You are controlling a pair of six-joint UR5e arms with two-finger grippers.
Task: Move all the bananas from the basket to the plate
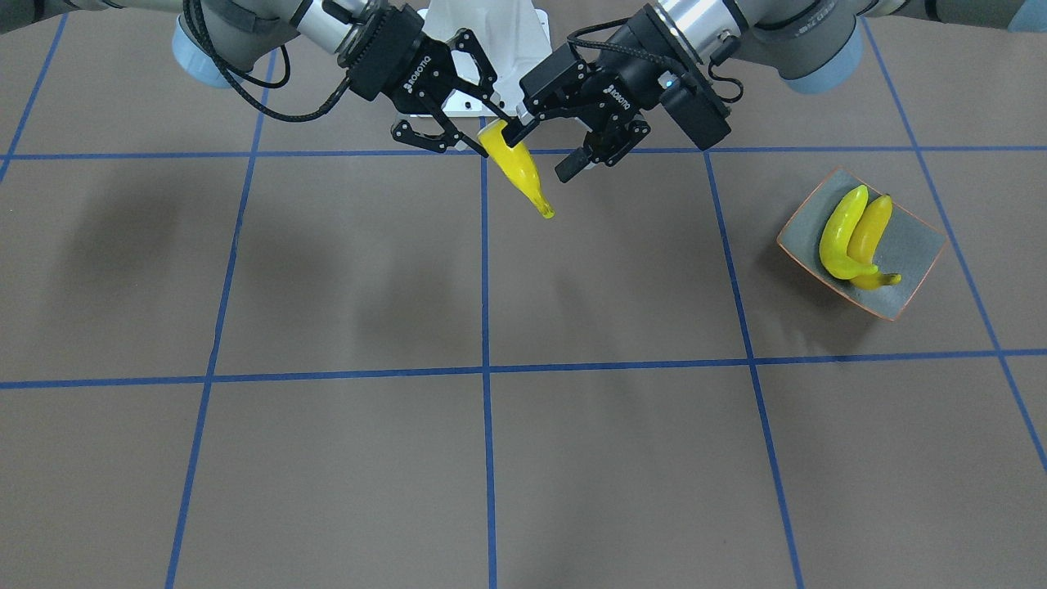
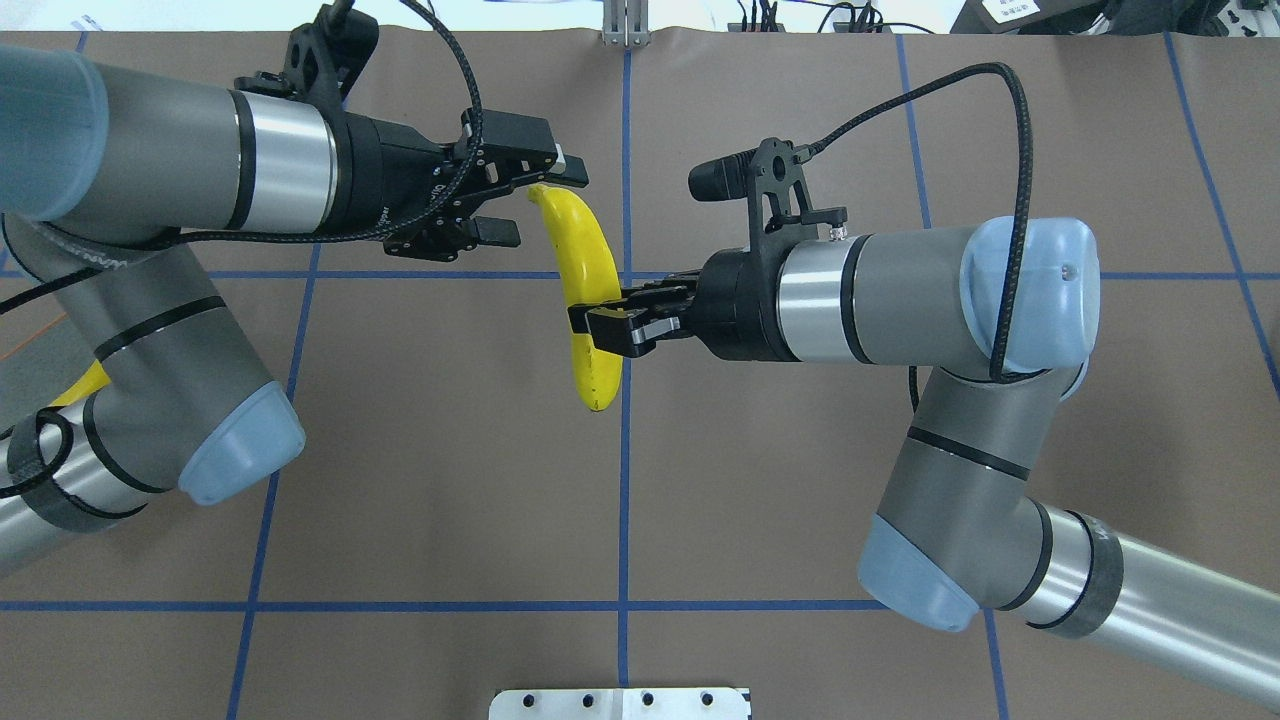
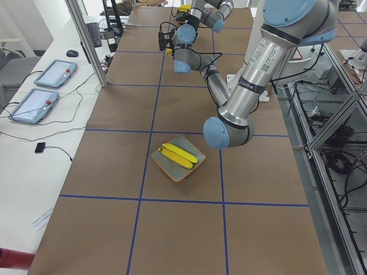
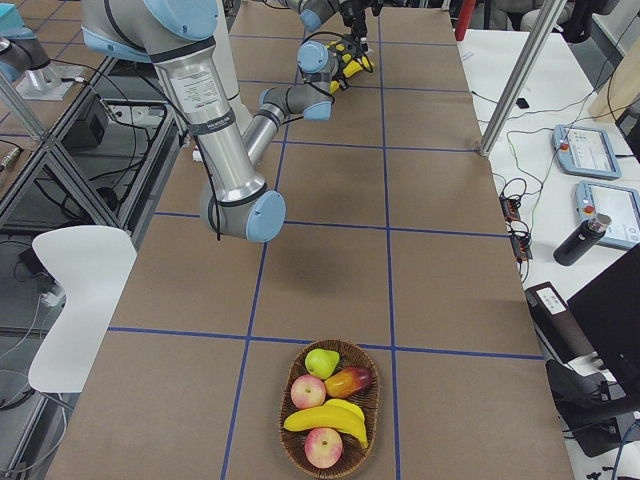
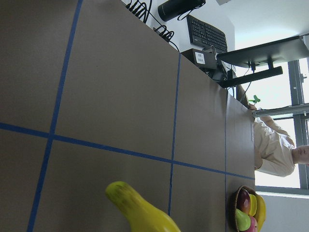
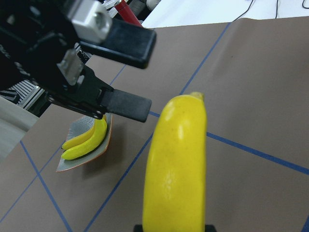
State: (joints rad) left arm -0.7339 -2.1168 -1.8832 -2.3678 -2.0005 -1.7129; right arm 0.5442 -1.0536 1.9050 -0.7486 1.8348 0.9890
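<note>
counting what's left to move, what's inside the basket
Two bananas lie across the middle of the basket, with two apples, a pear and a red-orange fruit around it. Whether another banana is buried under them cannot be seen.

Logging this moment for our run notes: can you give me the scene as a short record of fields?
Held banana: in the air, gripped mid-length by the right hand
Left hand: open, beside that banana's end
Plate: two bananas lying in it
Basket: two bananas visible, with other fruit
</note>
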